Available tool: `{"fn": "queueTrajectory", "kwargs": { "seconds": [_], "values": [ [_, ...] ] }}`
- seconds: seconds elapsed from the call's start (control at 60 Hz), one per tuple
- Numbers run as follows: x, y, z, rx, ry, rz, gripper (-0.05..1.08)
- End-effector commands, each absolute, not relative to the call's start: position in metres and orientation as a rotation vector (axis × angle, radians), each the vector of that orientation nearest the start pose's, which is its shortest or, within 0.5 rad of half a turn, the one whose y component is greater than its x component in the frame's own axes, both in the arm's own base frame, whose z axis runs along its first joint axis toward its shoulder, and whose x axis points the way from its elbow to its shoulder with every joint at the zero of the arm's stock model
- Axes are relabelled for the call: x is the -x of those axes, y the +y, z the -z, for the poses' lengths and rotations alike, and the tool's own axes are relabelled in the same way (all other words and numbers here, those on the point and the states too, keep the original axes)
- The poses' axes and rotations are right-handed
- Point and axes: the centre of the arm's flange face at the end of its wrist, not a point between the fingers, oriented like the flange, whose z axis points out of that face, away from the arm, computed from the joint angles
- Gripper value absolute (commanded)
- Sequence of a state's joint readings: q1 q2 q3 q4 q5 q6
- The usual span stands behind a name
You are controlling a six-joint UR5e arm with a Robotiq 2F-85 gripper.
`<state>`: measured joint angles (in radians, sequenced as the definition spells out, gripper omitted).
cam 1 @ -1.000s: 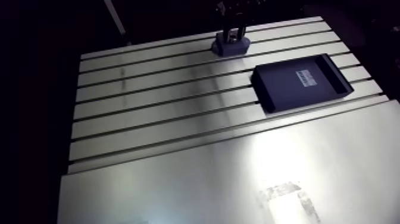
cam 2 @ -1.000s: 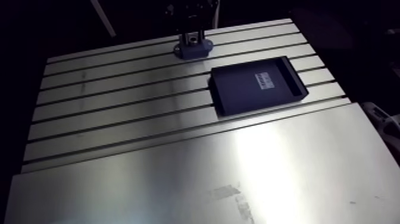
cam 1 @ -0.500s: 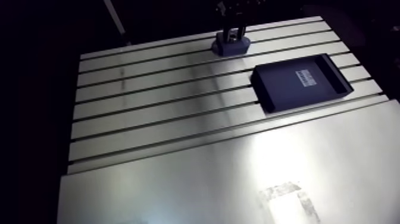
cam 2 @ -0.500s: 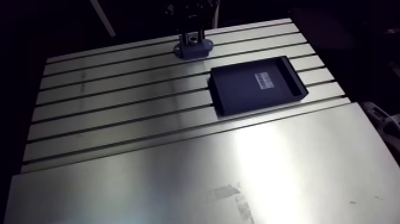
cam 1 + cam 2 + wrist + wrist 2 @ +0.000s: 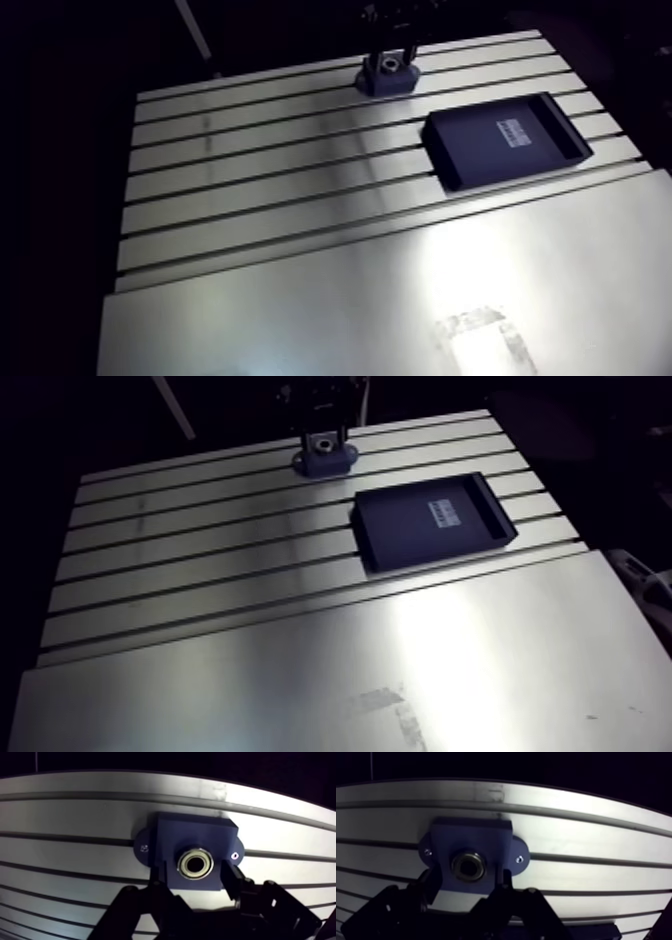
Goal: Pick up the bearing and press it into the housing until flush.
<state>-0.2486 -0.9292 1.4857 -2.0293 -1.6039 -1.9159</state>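
The dark blue housing [image 5: 195, 834] is mounted on the slotted table [image 5: 75, 817] near its far edge. The steel bearing [image 5: 196, 863] sits inside the housing's bore, and its face looks about level with the top surface. My gripper [image 5: 195, 876] hovers just above the housing and is open, one finger [image 5: 231, 878] on each side of the bearing and nothing held between them. In the arm view the gripper [image 5: 392, 52] hangs over the housing [image 5: 387, 80].
A black shallow tray [image 5: 505, 138] with a small white label lies on the slotted table to the right of the housing. A smooth metal plate [image 5: 350, 310] covers the near part of the table.
The gripper has lifted slightly off the housing, so the bearing in the bore now shows in the arm view. The housing and the tray stayed put.
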Motion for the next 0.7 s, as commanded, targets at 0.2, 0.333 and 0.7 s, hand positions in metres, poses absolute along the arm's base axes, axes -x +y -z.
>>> {"fn": "queueTrajectory", "kwargs": {
  "seconds": [0.2, 0.333, 0.7],
  "values": [
    [0.688, 0.045, -0.235, 0.138, 3.121, -0.044, 0.00],
    [0.688, 0.042, -0.245, 0.126, 3.125, -0.045, 0.00],
    [0.695, 0.046, -0.259, -0.037, 3.104, -0.033, 1.08]
  ]
}}
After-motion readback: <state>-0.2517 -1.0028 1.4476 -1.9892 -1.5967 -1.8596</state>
